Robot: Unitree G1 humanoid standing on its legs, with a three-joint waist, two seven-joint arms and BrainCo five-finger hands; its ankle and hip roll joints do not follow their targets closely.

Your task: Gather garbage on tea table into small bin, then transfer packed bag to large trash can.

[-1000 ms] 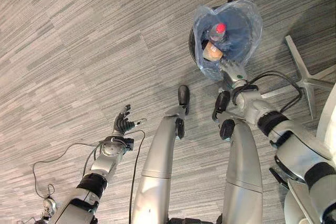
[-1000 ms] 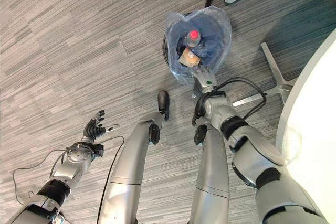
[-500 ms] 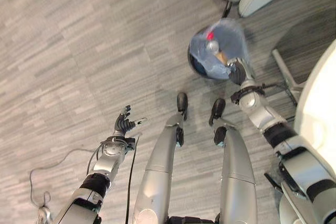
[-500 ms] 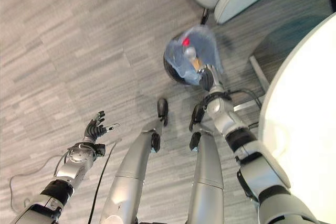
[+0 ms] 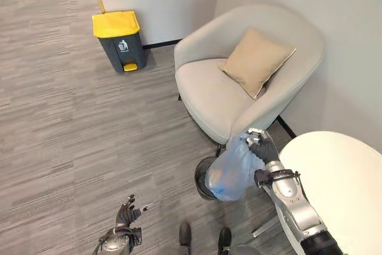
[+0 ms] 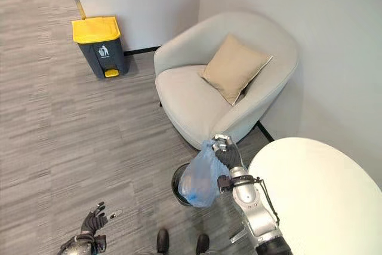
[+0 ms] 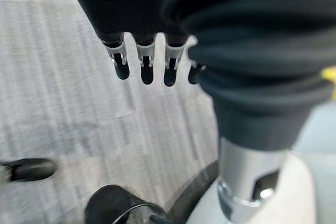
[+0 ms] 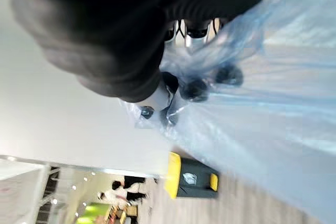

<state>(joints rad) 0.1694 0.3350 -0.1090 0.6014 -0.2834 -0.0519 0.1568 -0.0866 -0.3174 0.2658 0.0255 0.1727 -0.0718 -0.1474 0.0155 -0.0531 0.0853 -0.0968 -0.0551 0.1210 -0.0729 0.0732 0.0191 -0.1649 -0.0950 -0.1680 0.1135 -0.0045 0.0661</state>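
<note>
Now the right robot hand (image 5: pixel 262 148) has its fingers curled round the neck of one translucent blue plastic bag (image 5: pixel 230 174), hanging above one small black round bin (image 5: pixel 203 184). One yellow-lidded grey trash can (image 5: pixel 117 40) stands well apart by the wall, and the left robot hand (image 5: pixel 127 214) hangs low, fingers loosely spread and holding nothing.

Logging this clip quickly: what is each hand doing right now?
Left hand: open, fingers straight, holding nothing.
Right hand: shut on the top of the blue garbage bag, lifted above the small bin.
</note>
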